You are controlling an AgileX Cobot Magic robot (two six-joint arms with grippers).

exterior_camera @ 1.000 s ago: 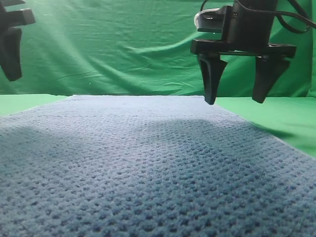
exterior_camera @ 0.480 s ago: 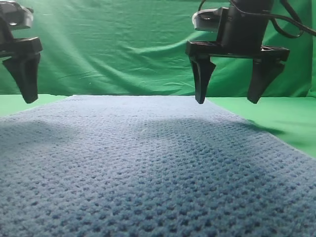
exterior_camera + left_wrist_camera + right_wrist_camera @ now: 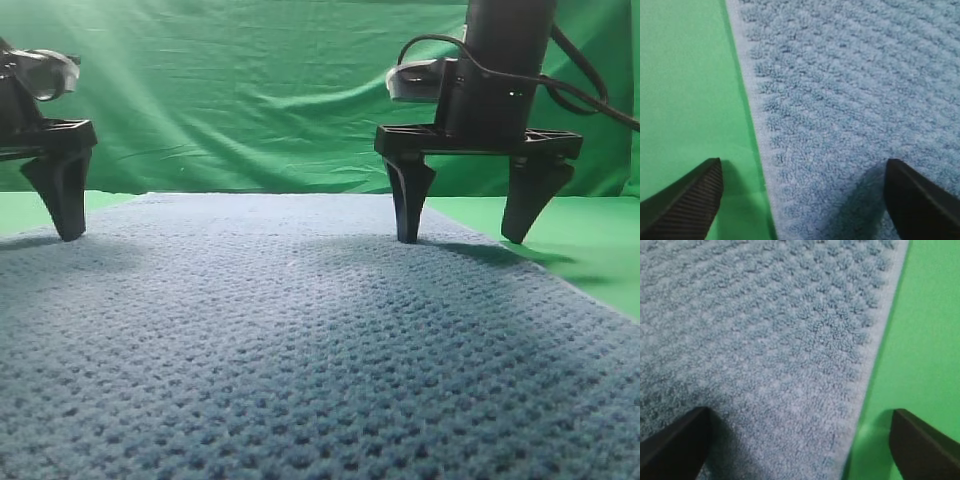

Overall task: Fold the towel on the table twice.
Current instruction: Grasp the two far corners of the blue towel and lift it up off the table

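Note:
The blue-grey waffle-knit towel (image 3: pixel 300 340) lies flat on the green table (image 3: pixel 570 235) and fills the lower exterior view. My right gripper (image 3: pixel 461 240) is open, its tips down at the towel's far right edge. In the right wrist view it (image 3: pixel 799 414) straddles that edge: one finger over the towel (image 3: pixel 765 330), the other over the table (image 3: pixel 925 340). My left gripper (image 3: pixel 802 167) is open and straddles the towel's left edge (image 3: pixel 757 125), one finger over the table (image 3: pixel 685 75). Only one of its fingers (image 3: pixel 60 190) shows in the exterior view.
A wrinkled green backdrop cloth (image 3: pixel 250 90) hangs behind the table. Black cables (image 3: pixel 590 85) run from the right arm. Green table strips show on both sides of the towel.
Both grippers have come down from above the towel to its surface level. The left gripper has also moved in from the upper left. Both stay open.

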